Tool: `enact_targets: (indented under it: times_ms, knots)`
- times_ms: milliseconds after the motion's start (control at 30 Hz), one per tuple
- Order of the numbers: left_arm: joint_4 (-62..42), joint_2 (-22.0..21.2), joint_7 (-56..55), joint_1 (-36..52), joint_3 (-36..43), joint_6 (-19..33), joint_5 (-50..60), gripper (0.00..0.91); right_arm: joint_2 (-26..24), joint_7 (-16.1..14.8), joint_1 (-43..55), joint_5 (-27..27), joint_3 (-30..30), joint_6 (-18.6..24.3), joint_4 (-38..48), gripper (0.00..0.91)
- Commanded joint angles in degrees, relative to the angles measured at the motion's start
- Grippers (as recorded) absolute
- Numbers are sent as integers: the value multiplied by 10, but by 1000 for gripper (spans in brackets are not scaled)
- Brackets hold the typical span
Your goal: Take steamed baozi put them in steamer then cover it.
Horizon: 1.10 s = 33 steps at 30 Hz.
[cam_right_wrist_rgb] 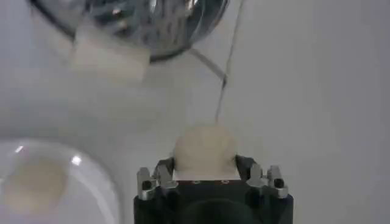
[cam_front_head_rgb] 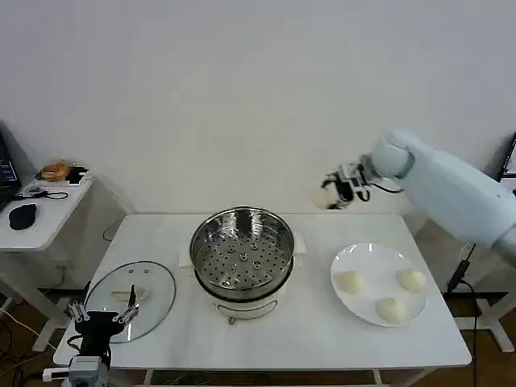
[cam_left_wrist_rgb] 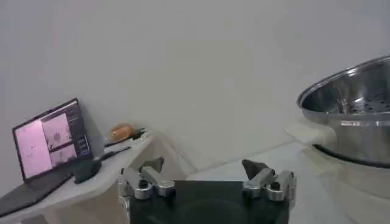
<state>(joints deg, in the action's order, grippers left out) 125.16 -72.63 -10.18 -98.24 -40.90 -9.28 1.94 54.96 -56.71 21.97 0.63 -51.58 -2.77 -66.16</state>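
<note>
The steamer (cam_front_head_rgb: pixel 242 256), a shiny steel pot with a perforated tray floor, stands mid-table with nothing in it; its rim also shows in the right wrist view (cam_right_wrist_rgb: pixel 152 24). Three cream-white baozi (cam_front_head_rgb: pixel 392 310) lie on a white plate (cam_front_head_rgb: pixel 363 254) to its right. My right gripper (cam_front_head_rgb: pixel 332 196) hangs in the air behind the plate, above the table's far right, shut on a fourth baozi (cam_right_wrist_rgb: pixel 204 149). The cover (cam_front_head_rgb: pixel 129 294), a clear glass lid with a cream handle, lies flat at the front left. Just in front of it waits my left gripper (cam_front_head_rgb: pixel 102 317), open with nothing between its fingers.
A side table (cam_front_head_rgb: pixel 48 218) at the far left carries a black mouse (cam_front_head_rgb: pixel 22 215), a laptop (cam_left_wrist_rgb: pixel 52 143) and small items. The white wall stands close behind the main table. Bare tabletop lies in front of the steamer.
</note>
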Motion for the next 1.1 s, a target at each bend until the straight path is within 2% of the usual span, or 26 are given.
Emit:
enact_targets:
  times_ms: [33,233,467,700,900,1100]
  knots:
    - [1,0,0,0,-1,-1,-2,907,126,5,76,56,-79,25,-7,685]
    - [0,-4,0,-1,-2,0,-2,907,184,2,57,40,-108,68,1,685]
    - [1,-4,0,-6,-9,1,-4,907,208,5,40,-18,-143,141,23,685]
    - [-2,-7,0,-5,-8,1,-4,907,222,27,12,-70,-163,213,62,685]
    - [-5,-8,0,-3,-7,1,-4,907,233,38,-3,-119,-159,247,99,685]
    - [-8,-8,0,-3,-8,2,-4,907,245,43,-9,-141,-148,262,126,685]
